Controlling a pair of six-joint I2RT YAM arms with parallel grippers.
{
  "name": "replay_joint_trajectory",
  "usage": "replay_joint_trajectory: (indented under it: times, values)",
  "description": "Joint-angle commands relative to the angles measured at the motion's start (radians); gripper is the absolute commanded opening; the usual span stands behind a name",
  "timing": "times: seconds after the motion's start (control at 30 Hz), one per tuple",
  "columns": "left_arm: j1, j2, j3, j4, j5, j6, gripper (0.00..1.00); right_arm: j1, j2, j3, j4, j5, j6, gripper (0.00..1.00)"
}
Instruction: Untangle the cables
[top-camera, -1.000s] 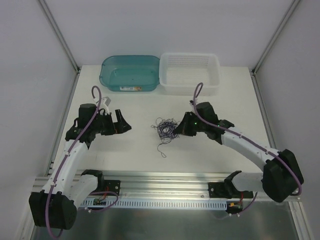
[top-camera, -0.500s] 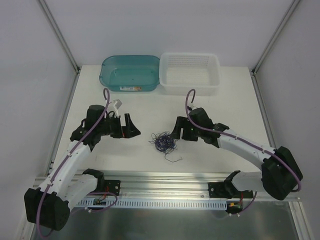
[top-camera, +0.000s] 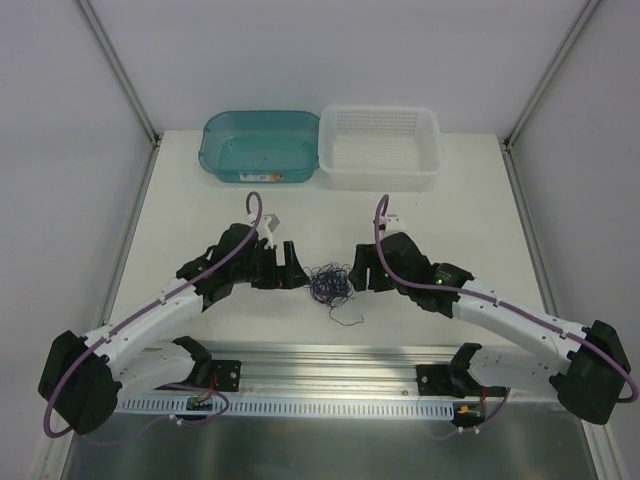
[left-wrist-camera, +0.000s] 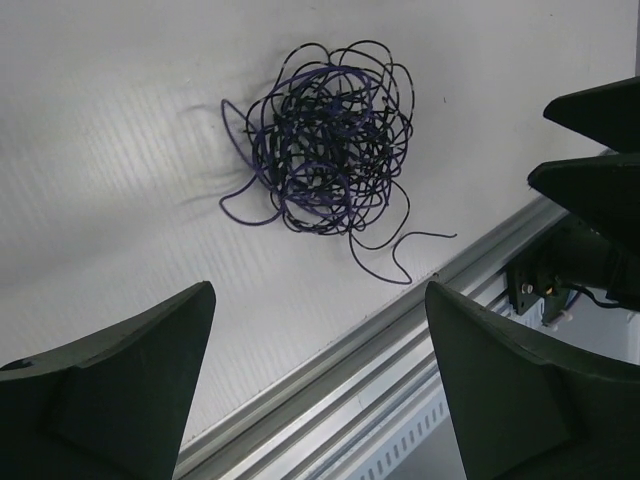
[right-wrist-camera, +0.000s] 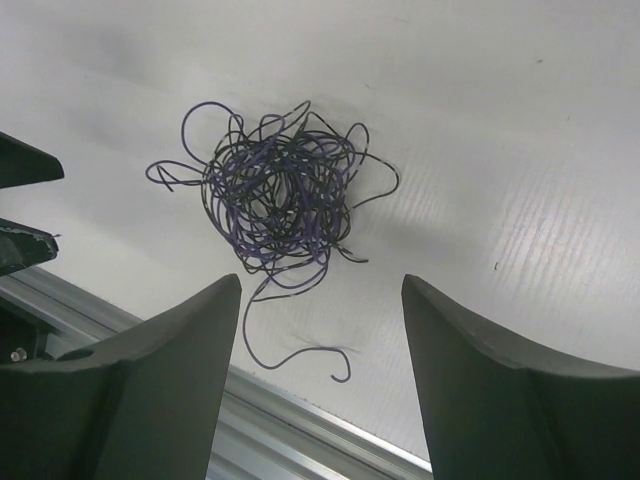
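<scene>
The cables (top-camera: 329, 284) lie as one tangled ball of thin black and purple wire on the white table, between the two arms. One loose end curls toward the front rail. In the left wrist view the ball of cables (left-wrist-camera: 325, 135) sits ahead of my open left gripper (left-wrist-camera: 315, 295), untouched. In the right wrist view the cables (right-wrist-camera: 278, 195) lie just beyond my open right gripper (right-wrist-camera: 320, 285), with a tail curling between the fingers' line of sight. My left gripper (top-camera: 296, 277) flanks the ball on its left, my right gripper (top-camera: 358, 274) on its right.
A teal plastic tub (top-camera: 261, 146) and a white mesh basket (top-camera: 379, 146) stand side by side at the back of the table. A metal rail (top-camera: 330, 358) runs along the front edge, close to the cables' loose end.
The right gripper has let go of the cables and opened; the ball now lies on the table. The left arm has moved inward, and the arms are now on either side of it.
</scene>
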Motion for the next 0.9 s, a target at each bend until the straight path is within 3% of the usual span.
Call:
replay_joint_trajectory:
  times: [0.0, 0.23, 0.57, 0.7, 0.73, 0.8, 0.87]
  values:
    - [-0.058, 0.086, 0.103, 0.067, -0.066, 0.126, 0.88, 0.014, -0.040, -0.041, 0.032, 0.037, -0.012, 0.69]
    - [-0.166, 0.308, 0.221, 0.063, -0.108, 0.365, 0.86, 0.024, -0.150, -0.134, 0.064, 0.023, 0.005, 0.69]
    - [-0.174, 0.511, 0.295, 0.060, -0.161, 0.355, 0.70, 0.031, -0.178, -0.176, 0.109, -0.005, -0.020, 0.70]
    - [-0.177, 0.577, 0.307, 0.061, -0.118, 0.324, 0.46, 0.030, -0.114, -0.186, 0.191, -0.034, -0.008, 0.70]
    - [-0.179, 0.600, 0.314, 0.060, -0.113, 0.316, 0.30, 0.031, -0.082, -0.189, 0.208, -0.039, -0.002, 0.70]
    - [-0.184, 0.615, 0.321, 0.060, -0.107, 0.313, 0.08, 0.031, -0.021, -0.189, 0.268, -0.054, 0.025, 0.70]
    - [-0.185, 0.604, 0.320, 0.060, -0.102, 0.307, 0.00, 0.031, 0.029, -0.189, 0.337, -0.078, 0.044, 0.69]
